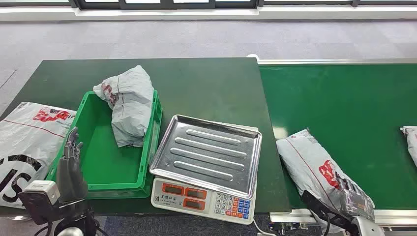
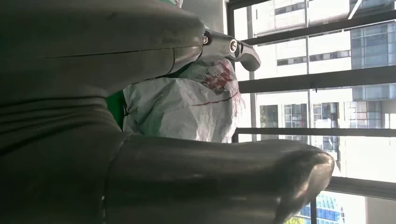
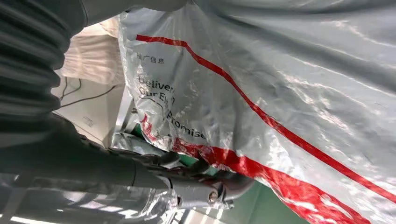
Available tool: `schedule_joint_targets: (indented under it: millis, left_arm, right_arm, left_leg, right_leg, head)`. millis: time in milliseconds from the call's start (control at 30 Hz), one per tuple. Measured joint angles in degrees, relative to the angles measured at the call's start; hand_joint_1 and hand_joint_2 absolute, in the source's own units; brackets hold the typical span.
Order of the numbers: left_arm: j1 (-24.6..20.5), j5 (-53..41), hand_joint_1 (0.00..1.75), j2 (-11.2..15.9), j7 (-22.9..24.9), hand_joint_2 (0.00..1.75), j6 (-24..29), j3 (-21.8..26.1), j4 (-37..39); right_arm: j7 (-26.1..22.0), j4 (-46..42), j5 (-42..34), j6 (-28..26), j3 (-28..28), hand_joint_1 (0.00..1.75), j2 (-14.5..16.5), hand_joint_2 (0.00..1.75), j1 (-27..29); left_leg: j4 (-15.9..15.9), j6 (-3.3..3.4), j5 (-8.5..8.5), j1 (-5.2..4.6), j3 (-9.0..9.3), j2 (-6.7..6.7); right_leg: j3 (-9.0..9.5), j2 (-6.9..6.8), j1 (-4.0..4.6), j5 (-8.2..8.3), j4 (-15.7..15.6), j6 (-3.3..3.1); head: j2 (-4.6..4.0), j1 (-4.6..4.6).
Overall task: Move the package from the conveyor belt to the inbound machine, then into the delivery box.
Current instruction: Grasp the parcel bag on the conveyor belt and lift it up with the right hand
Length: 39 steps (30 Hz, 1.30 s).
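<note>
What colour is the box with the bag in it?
The box is bright green, and the bag in it is grey with red print. The head view shows it best.

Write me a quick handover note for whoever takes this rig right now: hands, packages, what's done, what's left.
Right hand is at the near end of the package on the conveyor belt; whether it grips is unclear. Left hand is open, beside the green box.
One bag already lies in the box, leaning over its rim.
The scale is empty.
Left: lift the package onto the scale, then into the box.
</note>
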Motion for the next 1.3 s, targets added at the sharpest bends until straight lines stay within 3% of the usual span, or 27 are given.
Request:
schedule_joint_targets:
  millis: [233,367,1000,1300]
  left_arm:
    - [0.01,-0.02,0.00,-0.11,0.02,0.00,-0.09,0.00,0.00]
    - [0.01,-0.03,0.00,-0.15,0.03,0.00,-0.11,0.00,0.00]
    - [1.75,0.13,0.00,-0.91,0.25,0.00,0.13,0.00,-1.47]
    - [2.82,1.21,0.00,-1.36,-0.13,0.00,0.04,0.02,-2.45]
  right_arm:
    - [-0.72,0.00,0.63,-0.96,0.02,0.00,0.49,1.75,-0.24]
    - [-0.80,0.00,0.81,-1.13,0.02,1.75,0.63,1.75,-0.24]
    - [0.65,0.00,5.39,-5.98,5.60,1.75,2.92,1.75,-0.46]
    - [-0.18,1.39,5.59,-12.40,8.69,1.75,4.74,1.75,-1.96]
  left_leg:
    - [0.00,0.00,0.00,0.00,-0.01,0.00]
    - [0.00,0.00,0.00,0.00,-0.01,0.00]
    - [-0.01,0.00,0.00,0.01,-0.03,-0.01]
    - [-0.01,-0.01,0.01,0.01,-0.04,0.00]
  right_leg:
    - [-0.01,0.00,0.00,0.00,0.00,0.00]
    - [-0.01,0.00,0.00,0.00,0.00,0.00]
    - [-0.01,0.00,0.01,0.00,0.00,-0.01]
    - [-0.01,0.00,0.01,0.00,0.00,-0.01]
  head:
    - [0.01,0.00]
    - [0.00,0.00]
    - [0.00,0.00]
    - [0.00,0.00]
